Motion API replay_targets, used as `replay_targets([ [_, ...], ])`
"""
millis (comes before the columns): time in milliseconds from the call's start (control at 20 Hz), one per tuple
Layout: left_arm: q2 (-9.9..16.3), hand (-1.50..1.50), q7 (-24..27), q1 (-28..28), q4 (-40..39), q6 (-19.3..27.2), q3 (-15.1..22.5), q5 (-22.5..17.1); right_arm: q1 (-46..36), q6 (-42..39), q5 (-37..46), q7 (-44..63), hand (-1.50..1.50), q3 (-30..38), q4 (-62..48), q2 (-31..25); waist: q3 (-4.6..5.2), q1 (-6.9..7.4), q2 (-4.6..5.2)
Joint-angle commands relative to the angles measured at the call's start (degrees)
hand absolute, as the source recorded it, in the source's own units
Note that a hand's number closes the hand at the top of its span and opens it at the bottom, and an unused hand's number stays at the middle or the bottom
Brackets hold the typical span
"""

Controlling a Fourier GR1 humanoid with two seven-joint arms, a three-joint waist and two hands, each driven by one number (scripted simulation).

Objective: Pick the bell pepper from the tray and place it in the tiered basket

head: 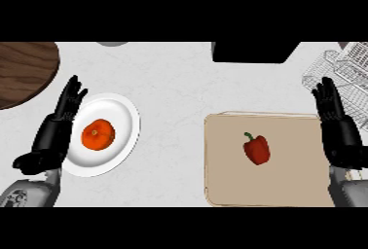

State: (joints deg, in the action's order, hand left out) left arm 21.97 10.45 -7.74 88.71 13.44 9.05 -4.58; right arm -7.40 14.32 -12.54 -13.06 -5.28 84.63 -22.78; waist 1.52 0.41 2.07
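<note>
Bell pepper (256,149) lies on tray (230,189), stem up-frame; both hands open, holding nothing

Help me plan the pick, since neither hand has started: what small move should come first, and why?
Probably swing the right hand inward over the bell pepper. That hand is open beside the tray, nearer than the left hand, and the pepper lies untouched on the tray.
</note>
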Motion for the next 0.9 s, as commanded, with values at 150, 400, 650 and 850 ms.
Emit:
replay_targets([
  [150,-4.14,0.0,-2.97,6.82,-10.64,1.63,-0.58,-1.29,-1.93,-2.02,-1.33,-0.09,1.5,5.56,3.26,-4.83,-1.45,-1.0,-1.99],
  [400,-7.27,0.0,-8.36,11.68,-10.14,3.58,0.76,-3.0,2.4,16.47,-4.7,8.18,-1.5,17.74,-4.52,1.7,-1.6,-2.6,-1.92],
  [650,-8.97,0.0,-9.8,13.07,-8.3,4.16,2.85,-0.88,8.04,13.87,-7.18,-2.15,-1.5,17.73,3.48,8.83,-1.54,-0.77,-2.19],
  [850,-8.68,0.0,-11.08,9.63,-11.03,3.24,0.42,-1.66,17.6,8.2,-5.1,8.79,-1.5,14.53,15.62,0.92,-1.46,-1.35,-2.19],
])
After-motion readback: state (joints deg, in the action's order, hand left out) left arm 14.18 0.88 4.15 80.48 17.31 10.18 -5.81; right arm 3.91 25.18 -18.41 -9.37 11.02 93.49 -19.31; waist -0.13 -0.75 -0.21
